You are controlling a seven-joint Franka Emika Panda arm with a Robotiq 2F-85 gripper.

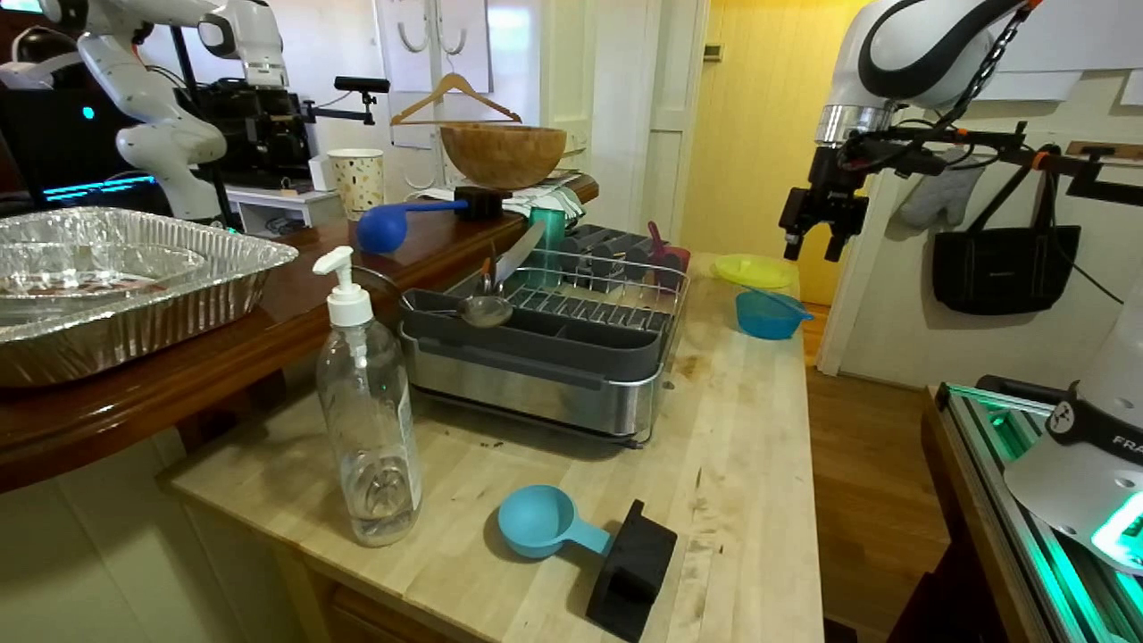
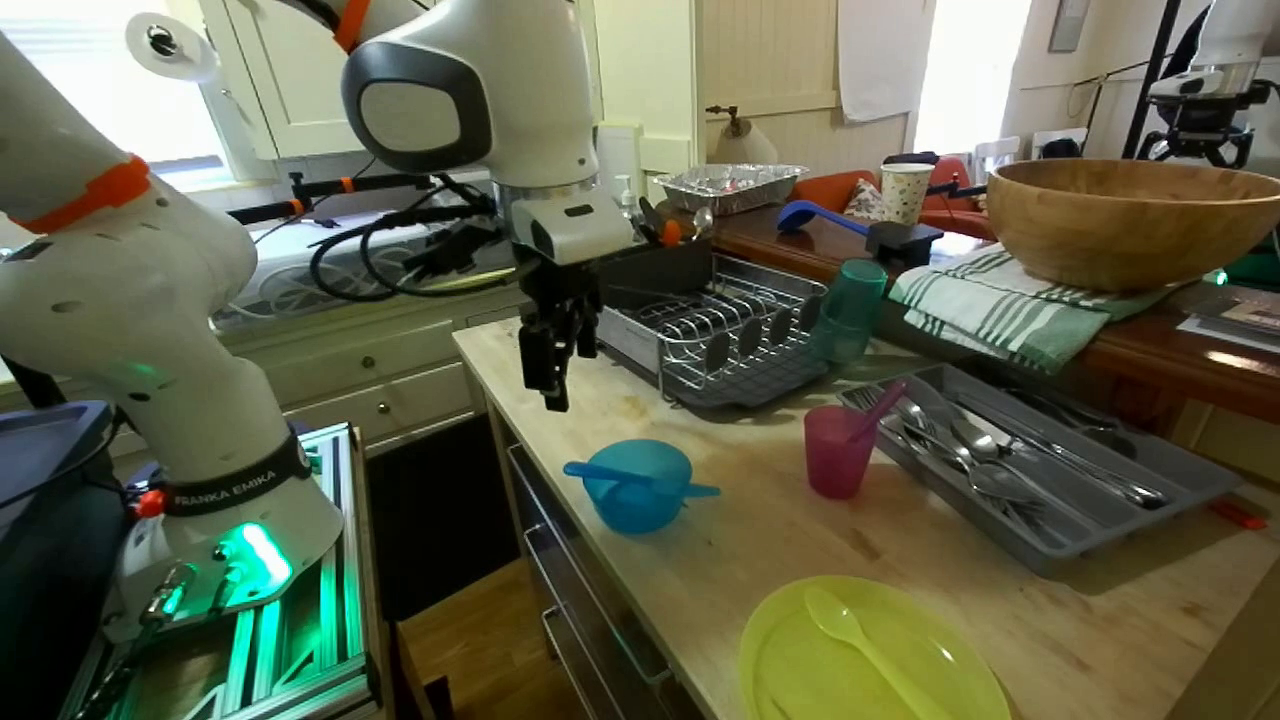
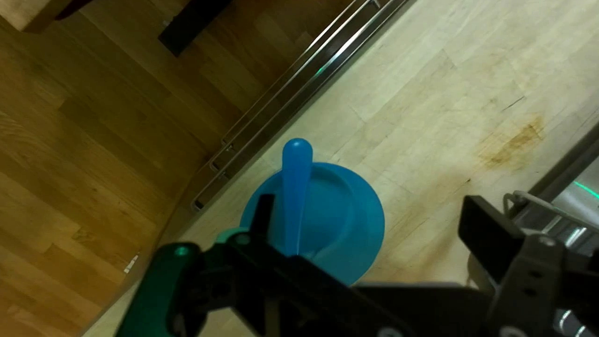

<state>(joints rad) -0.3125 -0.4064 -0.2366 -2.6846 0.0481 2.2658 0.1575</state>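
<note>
My gripper [image 1: 813, 252] hangs in the air beside the worktop's edge, jaws apart and nothing between them. In an exterior view the gripper [image 2: 570, 378] is above and behind a small blue bowl [image 2: 640, 508], clearly apart from it. A blue spoon [image 2: 612, 473] lies across the bowl's rim. Seen from the wrist, the blue bowl [image 3: 348, 224] sits below the left finger [image 3: 263, 213], which covers part of it. The spoon's handle [image 3: 296, 168] sticks out over the rim; its lower end is hidden by the gripper.
A dish rack [image 2: 740, 330] stands beyond the gripper. Around the bowl are a yellow plate [image 2: 790, 640] with a spoon, a pink cup [image 2: 830, 465] and a grey cutlery tray [image 2: 1065, 548]. A soap bottle [image 1: 368, 429] and light-blue scoop [image 1: 538, 521] occupy the worktop's far end.
</note>
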